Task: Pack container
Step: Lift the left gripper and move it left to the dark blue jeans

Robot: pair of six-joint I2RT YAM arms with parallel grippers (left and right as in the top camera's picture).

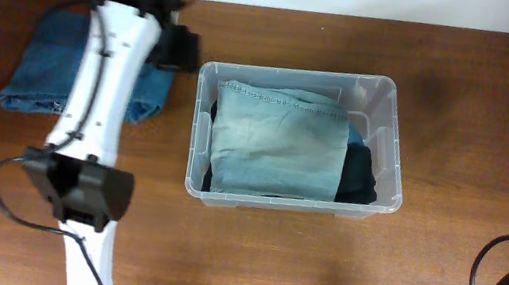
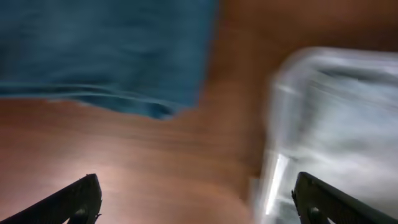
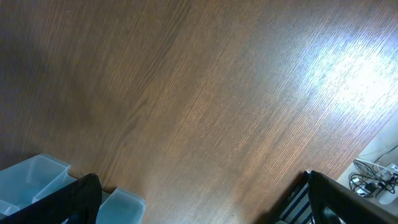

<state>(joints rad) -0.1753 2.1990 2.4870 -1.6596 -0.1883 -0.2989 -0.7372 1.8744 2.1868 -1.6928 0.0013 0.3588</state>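
Since the blue cloth point(image 1: 38, 70) likely packs next, the left gripper point(image 2: 196, 183) hangs between it and the container point(image 1: 305, 72), wide open, empty; the right gripper point(image 3: 199, 186), lower right, likewise.

The overhead camera hangs high and looks straight down on the whole brown counter point(image 1: 478, 136), with the container point(image 1: 395, 164) near the middle. The left wrist camera is low and close — it looks past the left fingers point(image 2: 78, 199) at a blue cloth point(image 2: 106, 50) and the container's side, all blurry. The overhead camera sees both too. The right wrist camera looks down past the right fingers point(image 3: 68, 199) at shiny counter wood.
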